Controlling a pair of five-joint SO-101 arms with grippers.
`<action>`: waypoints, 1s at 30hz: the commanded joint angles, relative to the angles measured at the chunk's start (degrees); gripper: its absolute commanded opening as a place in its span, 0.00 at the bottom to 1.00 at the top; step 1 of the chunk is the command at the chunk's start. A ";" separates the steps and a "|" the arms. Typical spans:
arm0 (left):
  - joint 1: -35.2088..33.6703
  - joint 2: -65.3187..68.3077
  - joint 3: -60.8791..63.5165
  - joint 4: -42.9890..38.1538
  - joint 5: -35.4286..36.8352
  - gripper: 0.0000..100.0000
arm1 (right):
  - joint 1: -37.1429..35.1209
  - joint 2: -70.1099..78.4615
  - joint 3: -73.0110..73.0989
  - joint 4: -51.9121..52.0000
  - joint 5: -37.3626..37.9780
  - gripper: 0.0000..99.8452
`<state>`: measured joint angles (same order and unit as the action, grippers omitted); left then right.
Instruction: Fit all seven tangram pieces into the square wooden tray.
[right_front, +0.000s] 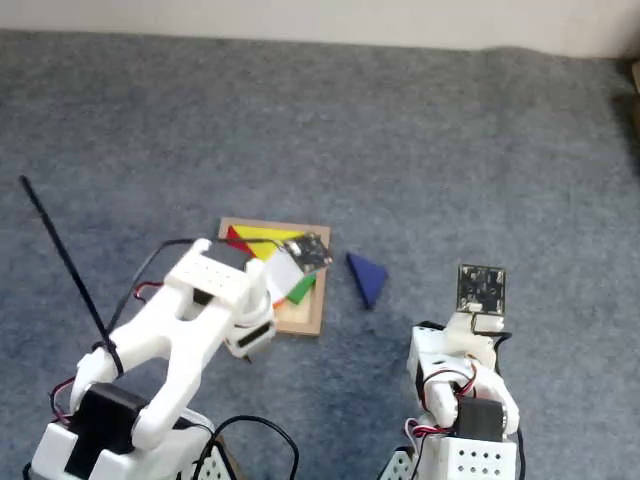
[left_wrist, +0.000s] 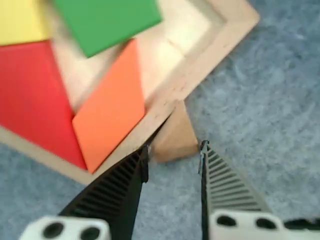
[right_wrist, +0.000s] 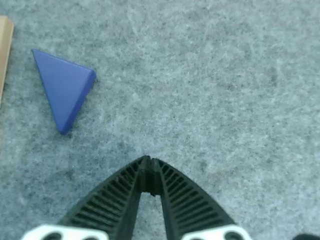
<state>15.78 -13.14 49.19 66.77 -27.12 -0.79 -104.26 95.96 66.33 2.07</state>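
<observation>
Nearest us, the right gripper hung over bare grey carpet with its jaws closed tip to tip and nothing between them. From that arm, the blue triangle lay flat on the carpet between 10 and 11 o'clock, well clear of the fingertips.

Further in, the left gripper pointed down at the near rim of the square wooden tray. Its jaws stood parted, one on each side of a tan wooden piece. This piece lay on the carpet outside the tray, pressed against the rim. We could not tell whether the pads were squeezing it or only flanking it.

In the tray, the orange piece sat just inside that rim, with the red piece edge to edge beside it. The green piece lay beyond the orange one, and the yellow piece beyond the red.

From above, red and yellow filled the tray's 11 to 12 o'clock part, green and orange its 4 to 5 o'clock part. The blue triangle was at the tray's 3 o'clock, near but not touching.
</observation>
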 joint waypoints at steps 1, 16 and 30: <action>1.63 -1.45 1.71 -4.92 0.62 0.18 | 0.75 -1.01 8.48 -1.54 0.35 0.01; 3.47 -1.54 3.12 -5.10 0.62 0.09 | 0.75 -1.01 8.48 -1.54 0.35 0.01; 2.95 -26.95 3.12 3.60 4.40 0.09 | 0.75 -1.01 8.48 -1.54 0.35 0.01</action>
<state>18.33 -27.47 52.53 67.30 -23.52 -0.79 -104.26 95.96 66.33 2.07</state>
